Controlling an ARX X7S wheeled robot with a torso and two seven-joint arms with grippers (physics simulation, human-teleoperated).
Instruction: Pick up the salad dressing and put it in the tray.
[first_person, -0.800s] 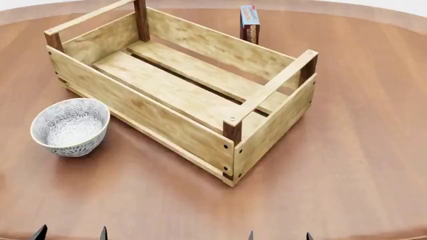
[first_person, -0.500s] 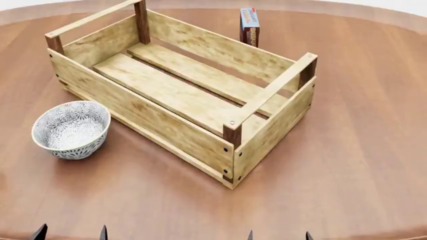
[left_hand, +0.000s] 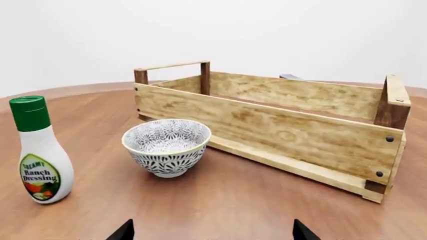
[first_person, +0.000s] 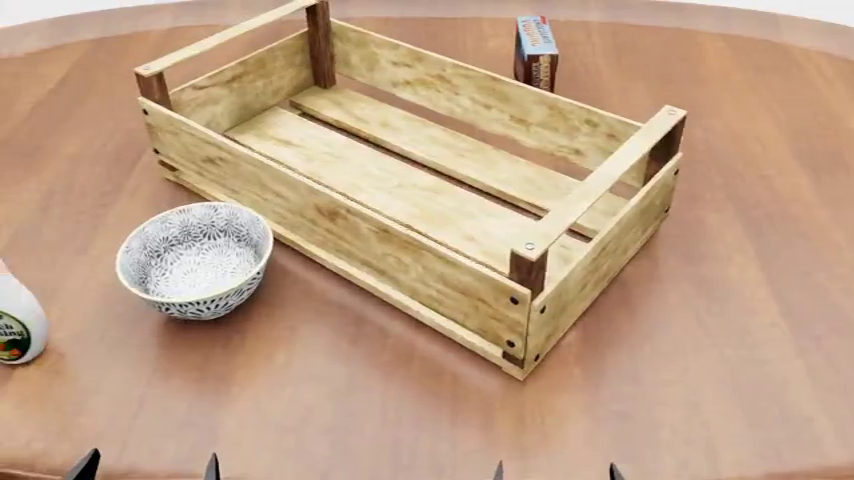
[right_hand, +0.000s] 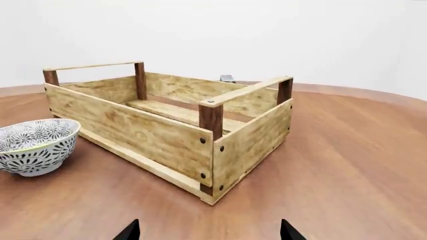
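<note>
Brown table (first_person: 747, 300) carries everything. Both tools, left tool (left_hand: 212, 231) and right tool (right_hand: 208, 230), hover low, wide apart, empty; only fingertips show. Salad dressing (left_hand: 39, 150) stands ahead-left of the left tool, outside the tray (first_person: 334, 225), cropped in head view.

Black pointed jaws, only tips visible, left gripper (left_hand: 211, 231), right gripper (right_hand: 208, 230)

The salad dressing (left_hand: 39, 152) bottle's label reads "Creamy Ranch Dressing". A small box (first_person: 537, 50) behind the tray (first_person: 350, 225) carries print too small to read.
</note>
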